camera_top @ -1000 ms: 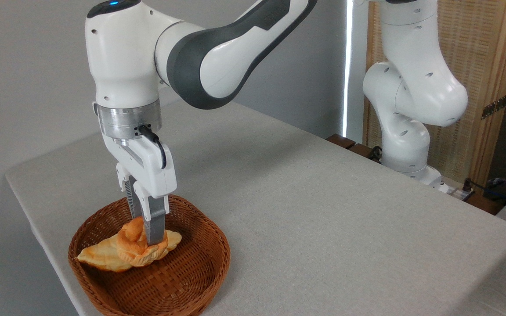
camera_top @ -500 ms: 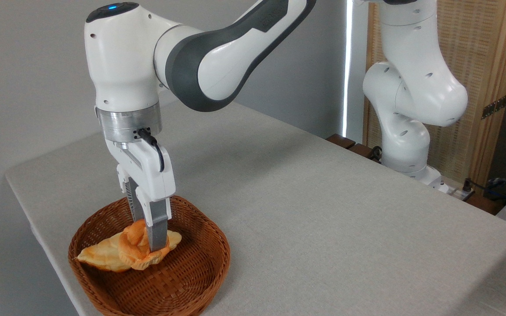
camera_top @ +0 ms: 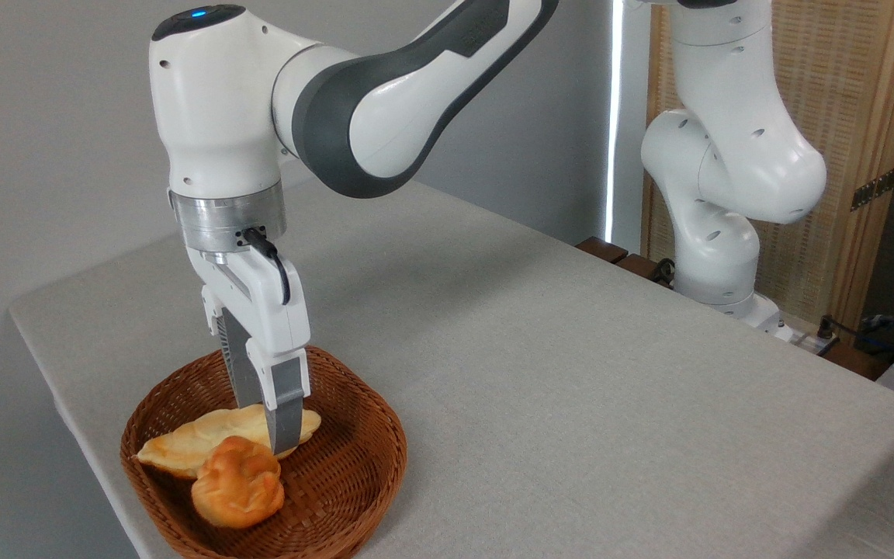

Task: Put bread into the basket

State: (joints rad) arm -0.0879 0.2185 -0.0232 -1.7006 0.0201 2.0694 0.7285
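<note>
The round orange-golden bread (camera_top: 237,491) lies inside the reddish-brown wicker basket (camera_top: 354,473), at its front left, apart from the gripper. It leans against a long pale braided loaf (camera_top: 206,439) that also lies in the basket. My gripper (camera_top: 267,427) hangs straight down just above and behind the bun, open, with nothing between its fingers. Its grey front finger (camera_top: 284,415) points down over the loaf.
The basket sits near the table's (camera_top: 540,373) front left corner, close to the edge. The arm's white base (camera_top: 715,256) stands at the back right, beside a wooden slatted screen (camera_top: 843,93). Cables lie at the far right.
The gripper has opened and let go of the bun. The bun dropped from on top of the loaf to the basket floor in front of it.
</note>
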